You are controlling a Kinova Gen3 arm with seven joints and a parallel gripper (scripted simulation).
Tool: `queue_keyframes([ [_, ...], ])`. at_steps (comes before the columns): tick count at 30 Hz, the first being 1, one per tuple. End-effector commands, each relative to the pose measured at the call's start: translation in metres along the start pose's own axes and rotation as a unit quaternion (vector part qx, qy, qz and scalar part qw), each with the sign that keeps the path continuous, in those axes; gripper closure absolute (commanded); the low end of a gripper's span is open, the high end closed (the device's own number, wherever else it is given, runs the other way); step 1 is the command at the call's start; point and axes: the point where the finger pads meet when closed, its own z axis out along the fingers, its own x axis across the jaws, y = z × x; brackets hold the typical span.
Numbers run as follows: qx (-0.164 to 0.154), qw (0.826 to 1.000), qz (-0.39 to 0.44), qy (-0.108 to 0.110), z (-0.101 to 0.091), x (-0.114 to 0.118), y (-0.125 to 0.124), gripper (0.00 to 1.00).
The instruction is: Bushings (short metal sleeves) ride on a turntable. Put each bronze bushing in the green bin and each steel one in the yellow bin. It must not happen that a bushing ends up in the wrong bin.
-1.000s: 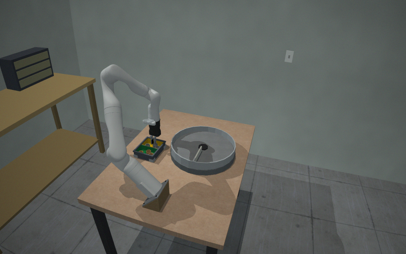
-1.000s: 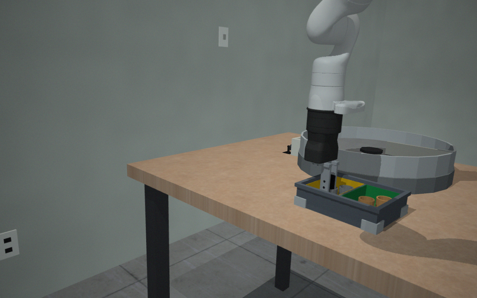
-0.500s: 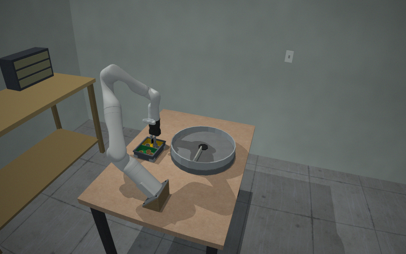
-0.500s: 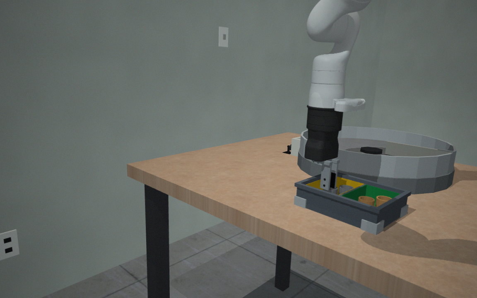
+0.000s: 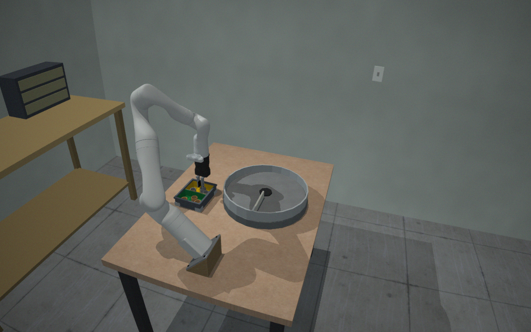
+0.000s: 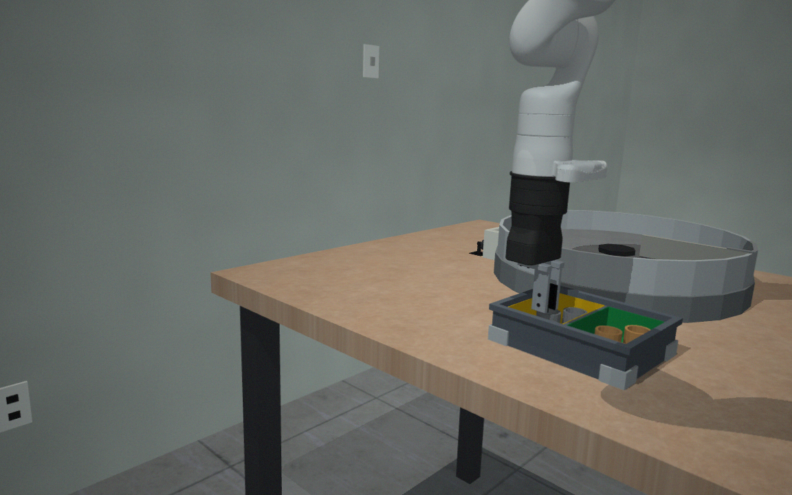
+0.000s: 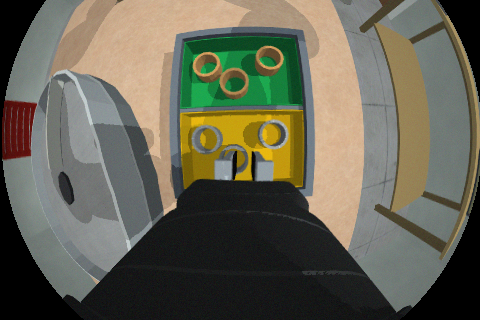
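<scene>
My gripper (image 5: 201,187) (image 6: 548,307) (image 7: 244,161) is partly open over the yellow bin (image 7: 192,122), its fingers low inside it. A steel bushing (image 7: 246,159) lies just below the fingers, partly hidden by one and not gripped. Two more steel bushings, one at left (image 7: 194,140) and one at right (image 7: 286,135), stand in the same bin. The green bin (image 7: 200,100) (image 6: 623,315) beside it holds three bronze bushings, at left (image 7: 207,78), middle (image 7: 234,95) and right (image 7: 269,73). No bushing shows on the turntable (image 5: 288,189); its walls hide part of it.
Both bins share one dark tray (image 6: 559,348) with a raised rim and a divider. The turntable's high round wall (image 5: 265,217) (image 6: 688,276) stands close beside the tray. A pale bar (image 5: 258,201) reaches over the disc. A shelf bench (image 5: 73,113) stands beyond the table.
</scene>
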Motion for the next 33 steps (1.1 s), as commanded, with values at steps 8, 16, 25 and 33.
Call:
queue_keyframes([
  [8,-0.002,1.0,0.0,0.0,-0.004,0.0,0.001,0.58],
  [16,-0.001,1.0,0.0,0.0,-0.048,0.0,0.001,0.58],
  [25,-0.002,1.0,0.0,0.0,-0.092,0.0,0.001,0.58],
  [33,-0.002,1.0,0.0,0.0,-0.114,0.0,0.0,0.58],
])
